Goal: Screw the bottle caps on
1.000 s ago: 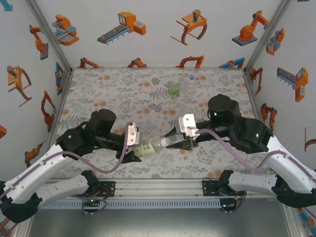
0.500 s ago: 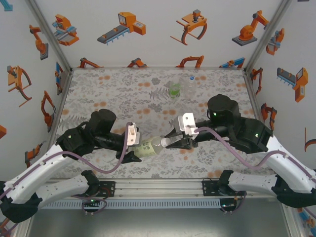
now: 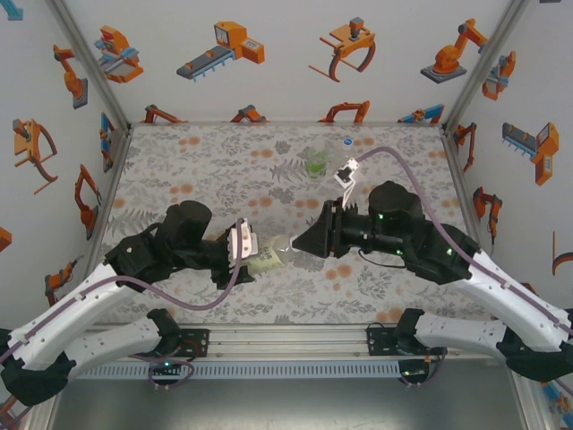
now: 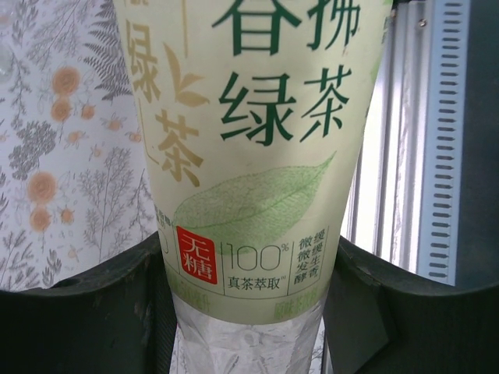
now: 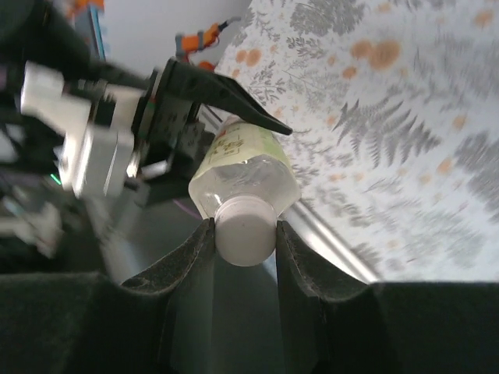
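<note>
Just below the middle of the overhead view, we note a pale yellow-green bottle (image 3: 267,258) held on its side between the two grippers, neck pointing to the right of the frame. Its label is cream with green and gold Chinese lettering and a leaf drawing.

A white cap (image 5: 245,230) sits on the neck, at the centre of the right wrist view. The right gripper (image 3: 300,244) is closed on this cap, one dark finger pressed to each side of it.

The left gripper (image 4: 245,265) grips the bottle lower down, where the label ends and the clear plastic begins. Its fingers are tight against both sides of the bottle.

Two more bottles stand at the upper middle of the overhead view, near the far edge of the flower-patterned table (image 3: 197,170). The green bottle (image 3: 315,164) is just left of the clear bottle (image 3: 345,154), well apart from both grippers. Caps on these two: blue on the clear one, too hard for us to tell on the green one.
</note>
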Controlling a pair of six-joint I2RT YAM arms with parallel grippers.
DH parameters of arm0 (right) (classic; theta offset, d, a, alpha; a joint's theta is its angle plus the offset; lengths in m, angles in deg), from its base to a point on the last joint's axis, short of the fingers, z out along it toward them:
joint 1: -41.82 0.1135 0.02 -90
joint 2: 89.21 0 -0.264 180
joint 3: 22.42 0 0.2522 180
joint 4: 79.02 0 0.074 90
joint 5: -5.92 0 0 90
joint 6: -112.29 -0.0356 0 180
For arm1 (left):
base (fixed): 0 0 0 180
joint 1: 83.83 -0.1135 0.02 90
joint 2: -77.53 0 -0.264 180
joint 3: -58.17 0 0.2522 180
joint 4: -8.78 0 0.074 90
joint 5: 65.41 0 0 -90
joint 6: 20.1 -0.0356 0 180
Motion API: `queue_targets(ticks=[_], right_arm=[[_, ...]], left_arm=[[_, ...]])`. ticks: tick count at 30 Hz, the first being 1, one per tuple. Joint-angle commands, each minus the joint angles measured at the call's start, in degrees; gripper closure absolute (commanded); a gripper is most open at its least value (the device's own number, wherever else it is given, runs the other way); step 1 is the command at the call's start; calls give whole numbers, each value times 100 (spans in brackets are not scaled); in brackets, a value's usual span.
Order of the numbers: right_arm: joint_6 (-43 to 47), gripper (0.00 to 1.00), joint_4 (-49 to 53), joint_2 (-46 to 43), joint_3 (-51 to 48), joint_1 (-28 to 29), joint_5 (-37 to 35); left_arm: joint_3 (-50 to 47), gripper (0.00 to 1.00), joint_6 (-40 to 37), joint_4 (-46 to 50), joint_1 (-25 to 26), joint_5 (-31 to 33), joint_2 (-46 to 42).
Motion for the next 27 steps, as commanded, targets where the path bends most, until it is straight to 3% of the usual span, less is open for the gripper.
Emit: queue_targets(ticks=[1,4,7,9,16,20,27], right_arm=[[-3033,100,545,189,-10,3,-569],[-3593,100,130,130,-259,3,-536],[-3559,100,114,170,-232,3,-602],[-3458,100,157,197,-181,3,-673],[-2835,100,363,376,15,-44,-839],[-2332,100,684,636,211,-174,-842],[-218,100,1706,1528,1172,-495,-1506]], left_arm=[[24,100,16,-615,27,312,74],[42,99,15,-613,27,487,113],[25,70,37,-616,27,599,102],[14,62,33,-587,27,594,83],[-84,12,121,-566,27,624,-18],[-87,2,143,-521,27,723,-61],[-111,0,212,-379,26,1027,-216]])
